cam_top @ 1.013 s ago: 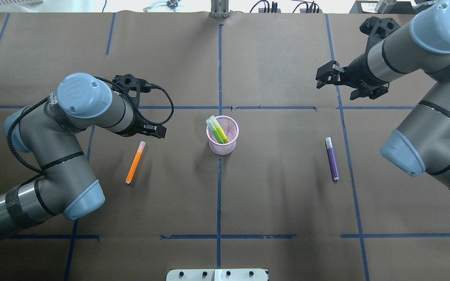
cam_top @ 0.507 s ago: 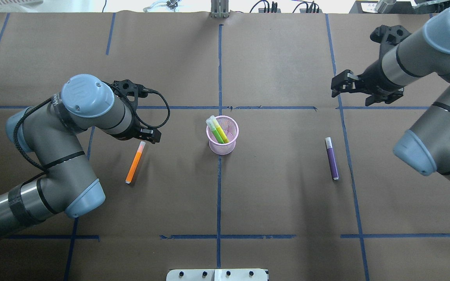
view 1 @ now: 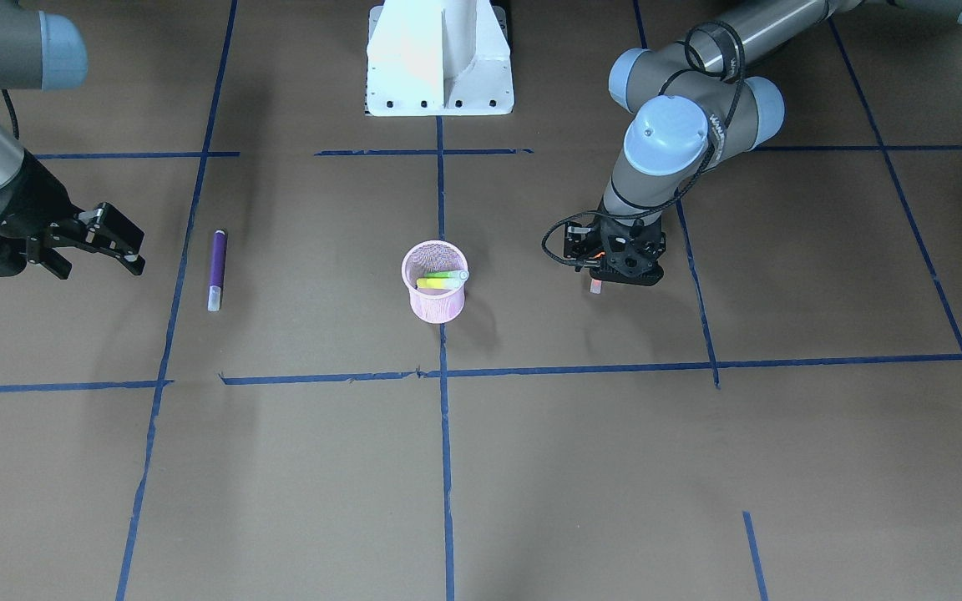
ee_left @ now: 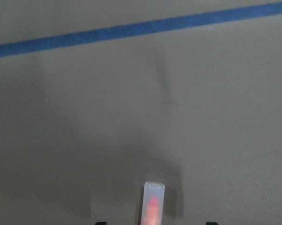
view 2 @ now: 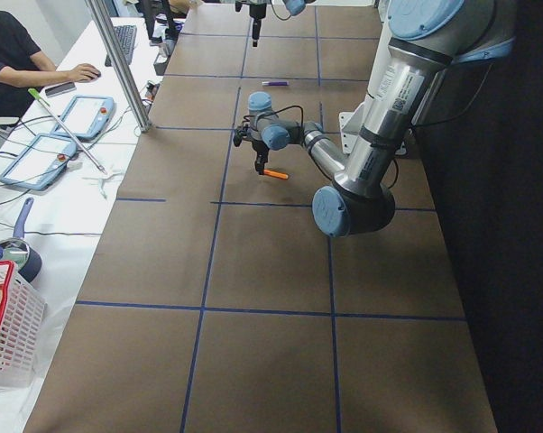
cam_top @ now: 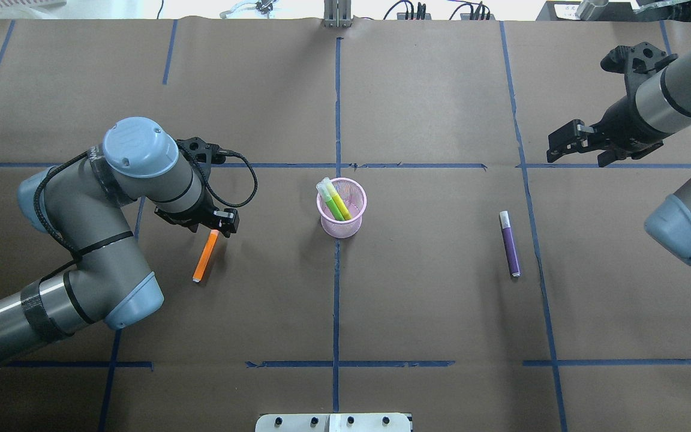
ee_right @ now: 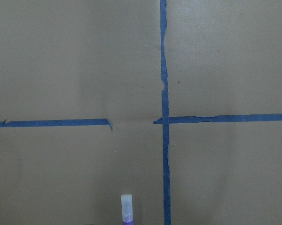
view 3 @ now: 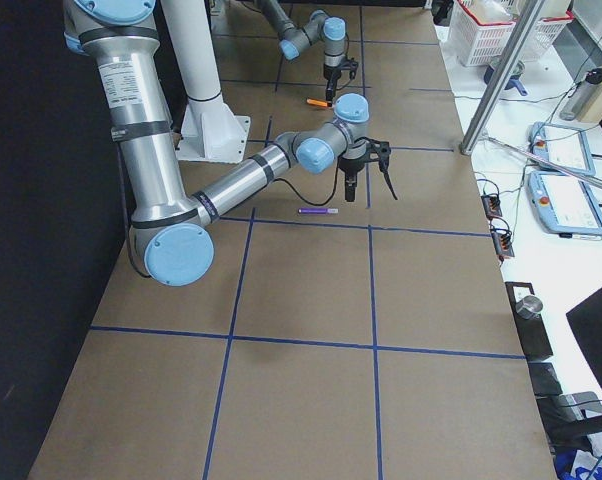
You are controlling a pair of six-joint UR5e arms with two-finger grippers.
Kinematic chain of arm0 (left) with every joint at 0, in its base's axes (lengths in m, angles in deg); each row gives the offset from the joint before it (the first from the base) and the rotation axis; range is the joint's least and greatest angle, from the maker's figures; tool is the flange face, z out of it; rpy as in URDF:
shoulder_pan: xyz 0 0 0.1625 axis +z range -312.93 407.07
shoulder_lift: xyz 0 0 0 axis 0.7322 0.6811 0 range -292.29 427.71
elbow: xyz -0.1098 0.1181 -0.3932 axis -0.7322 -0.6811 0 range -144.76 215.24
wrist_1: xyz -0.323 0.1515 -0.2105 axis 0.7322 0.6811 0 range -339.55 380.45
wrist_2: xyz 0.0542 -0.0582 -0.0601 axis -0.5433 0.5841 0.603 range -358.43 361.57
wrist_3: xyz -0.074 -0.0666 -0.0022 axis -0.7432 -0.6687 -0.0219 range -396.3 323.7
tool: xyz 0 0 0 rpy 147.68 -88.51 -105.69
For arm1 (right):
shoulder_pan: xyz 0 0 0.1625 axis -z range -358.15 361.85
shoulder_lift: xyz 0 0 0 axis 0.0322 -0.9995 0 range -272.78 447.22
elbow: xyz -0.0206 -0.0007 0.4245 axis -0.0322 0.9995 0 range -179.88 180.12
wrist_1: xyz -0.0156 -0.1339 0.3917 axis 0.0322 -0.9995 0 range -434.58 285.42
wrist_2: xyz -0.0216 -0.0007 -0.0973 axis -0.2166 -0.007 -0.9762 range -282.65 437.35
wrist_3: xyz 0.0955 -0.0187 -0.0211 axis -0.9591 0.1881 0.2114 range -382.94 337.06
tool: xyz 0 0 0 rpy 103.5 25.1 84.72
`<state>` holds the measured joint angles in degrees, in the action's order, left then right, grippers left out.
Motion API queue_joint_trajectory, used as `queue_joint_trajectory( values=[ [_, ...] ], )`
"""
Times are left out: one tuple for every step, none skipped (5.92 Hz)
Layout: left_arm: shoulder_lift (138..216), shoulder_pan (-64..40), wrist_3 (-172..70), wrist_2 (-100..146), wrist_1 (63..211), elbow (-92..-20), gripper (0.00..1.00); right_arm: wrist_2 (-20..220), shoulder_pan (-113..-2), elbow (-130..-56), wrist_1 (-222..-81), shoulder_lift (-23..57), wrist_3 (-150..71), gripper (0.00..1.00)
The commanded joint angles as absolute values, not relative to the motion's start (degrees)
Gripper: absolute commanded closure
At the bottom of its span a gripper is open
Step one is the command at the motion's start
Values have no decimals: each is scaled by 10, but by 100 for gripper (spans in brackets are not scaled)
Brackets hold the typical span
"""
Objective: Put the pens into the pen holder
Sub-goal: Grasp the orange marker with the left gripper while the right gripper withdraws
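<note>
The pink mesh pen holder [cam_top: 345, 228] [view 1: 436, 309] stands at mid table with a green pen [cam_top: 333, 204] and a yellow one leaning inside. An orange pen [cam_top: 204, 260] [view 2: 275, 173] lies to its left. My left gripper [cam_top: 216, 227] [view 1: 610, 280] hangs low over that pen's pale cap end [ee_left: 153, 202], open, with a finger on either side. A purple pen [cam_top: 510, 245] [view 1: 216, 265] [view 3: 317, 211] lies to the holder's right. My right gripper [cam_top: 553, 150] [view 1: 139, 255] is open and empty, beyond and to the right of the purple pen, whose cap [ee_right: 126, 208] shows in its wrist view.
Brown paper with blue tape lines [cam_top: 337, 108] covers the table. The robot's white base [view 1: 439, 58] sits at the near edge. A person sits at a side desk [view 2: 73, 117] with tablets, and a red-rimmed basket [view 2: 5, 325] stands on it.
My left gripper has come down and toward the orange pen, and now straddles its cap end. My right arm has drawn away to the right, farther from the purple pen.
</note>
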<state>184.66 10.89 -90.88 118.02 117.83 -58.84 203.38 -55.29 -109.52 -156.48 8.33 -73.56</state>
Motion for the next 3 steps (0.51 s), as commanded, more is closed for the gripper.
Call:
queue_joint_trajectory(
  values=[
    [1852, 99, -864, 1207, 1124, -587, 35, 2030, -555, -1101, -1562, 74, -735, 0],
    [1854, 97, -854, 1208, 1125, -584, 36, 2030, -555, -1101, -1561, 74, -737, 0],
    [1859, 96, -843, 1222, 1125, -583, 39, 2030, -555, -1101, -1561, 74, -737, 0]
  ],
)
